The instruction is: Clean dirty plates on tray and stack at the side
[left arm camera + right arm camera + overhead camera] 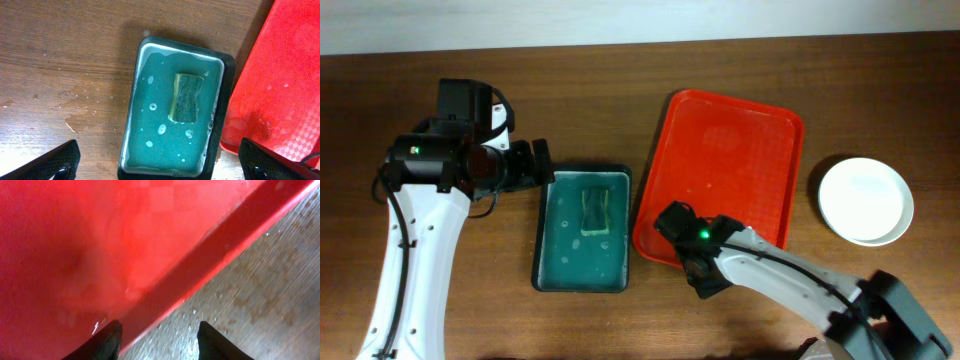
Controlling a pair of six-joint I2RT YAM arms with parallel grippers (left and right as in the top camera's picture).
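Observation:
The red tray (pixel 725 150) lies right of centre with no plates on it, only wet streaks. It also shows in the left wrist view (pixel 285 80) and fills the right wrist view (pixel 100 245). White plates (pixel 865 200) sit on the table right of the tray; I cannot tell how many are stacked. My right gripper (pixel 672 218) (pixel 160 340) is open at the tray's front-left rim, one finger over the tray and one over the table. My left gripper (pixel 542 166) (pixel 160 167) is open and empty above the basin's left end.
A dark teal basin (pixel 548 262) (pixel 227 85) with soapy water and a green sponge (pixel 593 210) (pixel 187 98) stands left of the tray, almost touching it. The wood table (pixel 260 280) is wet by the tray.

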